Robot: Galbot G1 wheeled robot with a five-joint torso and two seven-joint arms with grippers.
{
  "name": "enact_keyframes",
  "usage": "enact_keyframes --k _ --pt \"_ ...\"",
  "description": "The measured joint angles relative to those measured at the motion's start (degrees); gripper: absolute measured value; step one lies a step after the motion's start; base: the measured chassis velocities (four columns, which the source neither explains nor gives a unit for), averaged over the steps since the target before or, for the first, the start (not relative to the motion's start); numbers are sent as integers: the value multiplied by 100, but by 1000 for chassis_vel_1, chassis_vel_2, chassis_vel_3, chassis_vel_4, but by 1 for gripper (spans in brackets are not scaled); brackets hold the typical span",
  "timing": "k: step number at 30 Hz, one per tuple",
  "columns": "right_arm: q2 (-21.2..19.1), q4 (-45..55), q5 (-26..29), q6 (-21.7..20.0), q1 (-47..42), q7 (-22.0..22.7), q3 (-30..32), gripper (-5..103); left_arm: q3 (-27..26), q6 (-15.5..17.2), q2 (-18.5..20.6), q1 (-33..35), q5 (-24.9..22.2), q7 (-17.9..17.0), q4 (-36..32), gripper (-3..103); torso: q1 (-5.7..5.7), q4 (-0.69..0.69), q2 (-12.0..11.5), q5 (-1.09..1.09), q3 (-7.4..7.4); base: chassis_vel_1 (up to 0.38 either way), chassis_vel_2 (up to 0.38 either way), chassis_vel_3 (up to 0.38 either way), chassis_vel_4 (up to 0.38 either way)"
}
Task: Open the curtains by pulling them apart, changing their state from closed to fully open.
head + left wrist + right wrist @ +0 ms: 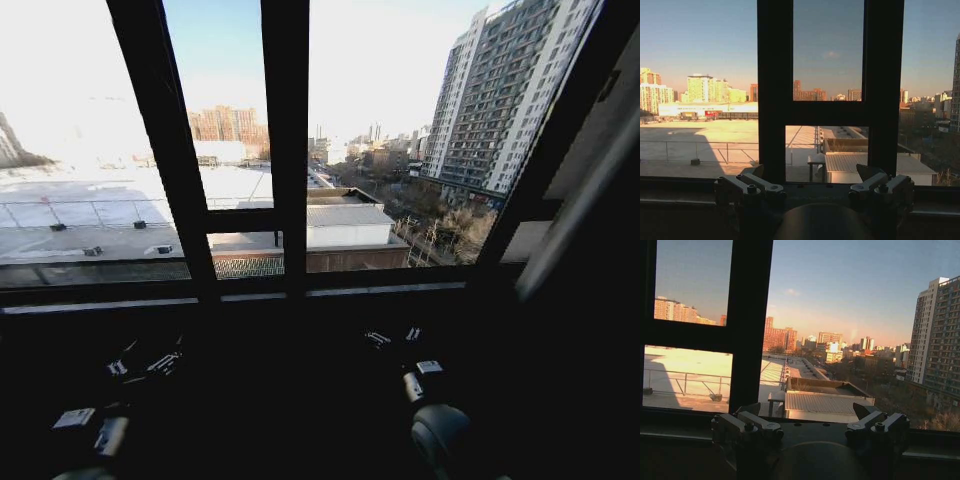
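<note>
While below window frame (285,150), left gripper (811,173), right gripper (806,411): fingers (757,183) spread.

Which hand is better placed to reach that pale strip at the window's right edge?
Right, probably: the right hand sits low nearer the pale strip; the left hand is farther across. Both are open.

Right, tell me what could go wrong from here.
1. The left gripper and right gripper sit open and empty, facing the window frame; a forward reach might hit the frame or glass.
2. The pale strip at the right edge may be curtain fabric, but I cannot tell, so "fully open" is hard to confirm.
3. The bright sky leaves the arms in deep shadow, which could spoil aiming.
</note>
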Motion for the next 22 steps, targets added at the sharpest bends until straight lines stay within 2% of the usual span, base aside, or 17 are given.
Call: enact_keyframes --k 6,7,11,15,20,22 --pt "18 -70 -17 49 13 -7 0 100 -13 -13 0 -2 -10 0 4 100 1 -1 -1 -3 0 190 -375 -195 367" --pt "20 -87 -25 74 20 -7 2 100 -14 -14 0 -8 -13 0 3 100 -4 -1 2 3 -2 236 -373 -233 299" --pt "12 -98 -28 98 35 -6 11 100 -24 -15 8 -19 -35 -2 18 100 -7 2 4 -2 -3 184 -202 -204 254" --pt "6 -98 -26 106 38 -2 24 100 -27 -32 17 -23 -54 -4 36 100 -6 -1 5 -5 -4 30 10 -94 29" --pt "3 -97 -22 110 28 3 29 100 -33 -116 35 -25 -105 -6 82 100 7 0 -5 3 4 -12 18 30 -15" --pt "5 -86 -22 111 17 5 25 100 -39 -136 40 -16 -135 -6 92 100 7 -1 -5 0 3 -61 39 76 -14"
